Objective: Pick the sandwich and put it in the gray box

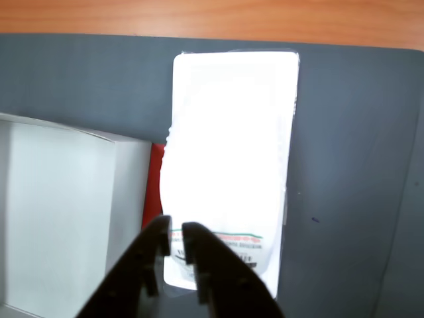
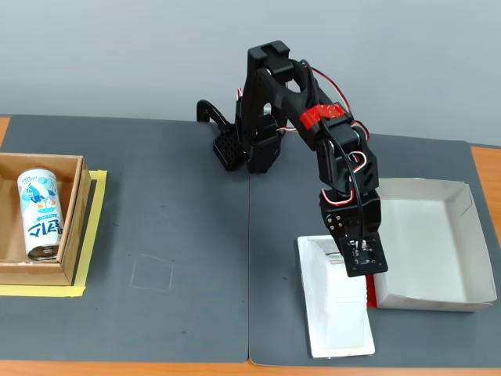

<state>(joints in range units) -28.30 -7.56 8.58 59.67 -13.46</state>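
Observation:
The sandwich (image 1: pixel 232 146) is a white wedge package lying flat on the dark mat; its printed label end is nearest the wrist camera. In the fixed view the sandwich (image 2: pixel 335 313) lies just left of the gray box (image 2: pixel 430 243). The box's red strip (image 2: pixel 371 291) faces it. My gripper (image 1: pixel 175 238) sits low over the label end. Its jaws are drawn together to a narrow gap, with the white package pinched between them. In the fixed view the gripper (image 2: pixel 365 268) points down at the sandwich's upper right edge. The gray box (image 1: pixel 53 212) fills the left of the wrist view, with its red strip (image 1: pixel 156 179) beside the sandwich.
A brown cardboard box (image 2: pixel 74 219) on yellow tape (image 2: pixel 94 235) stands at the far left of the fixed view. It holds a blue-and-white can (image 2: pixel 39 213). The arm's base (image 2: pixel 250 149) is at the back centre. The wooden table edge (image 1: pixel 212 16) shows beyond the mat.

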